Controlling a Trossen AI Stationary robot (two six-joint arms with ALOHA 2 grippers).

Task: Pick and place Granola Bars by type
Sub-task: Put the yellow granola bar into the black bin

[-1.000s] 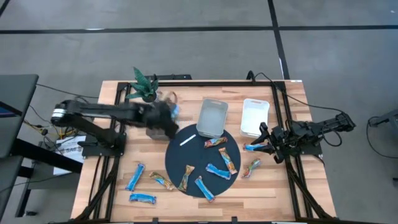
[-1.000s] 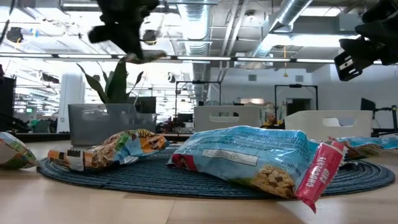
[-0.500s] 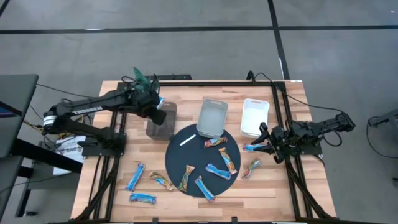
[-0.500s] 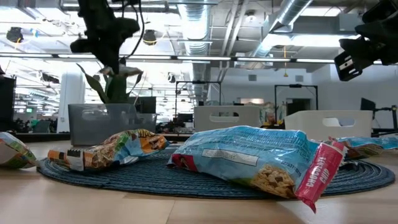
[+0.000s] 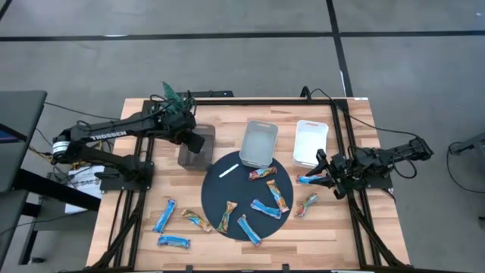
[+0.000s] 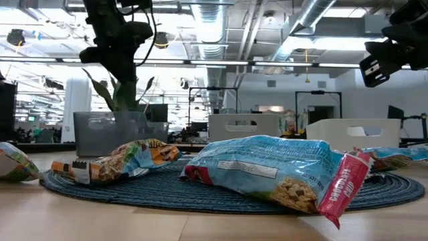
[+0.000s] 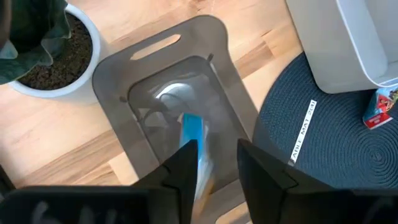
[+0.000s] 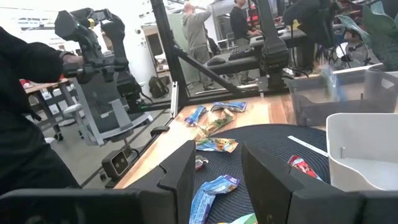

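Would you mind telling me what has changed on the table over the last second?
The left pincer swung from beside the grey bin to above it and let go of a blue bar, which is dropping into the bin. The right pincer, the other bars and the round mat stayed put.

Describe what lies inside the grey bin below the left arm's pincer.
Inside the grey bin a blue granola bar shows, blurred, just below the open left pincer. The pincer's fingers cover the bin's near end, so anything there is hidden.
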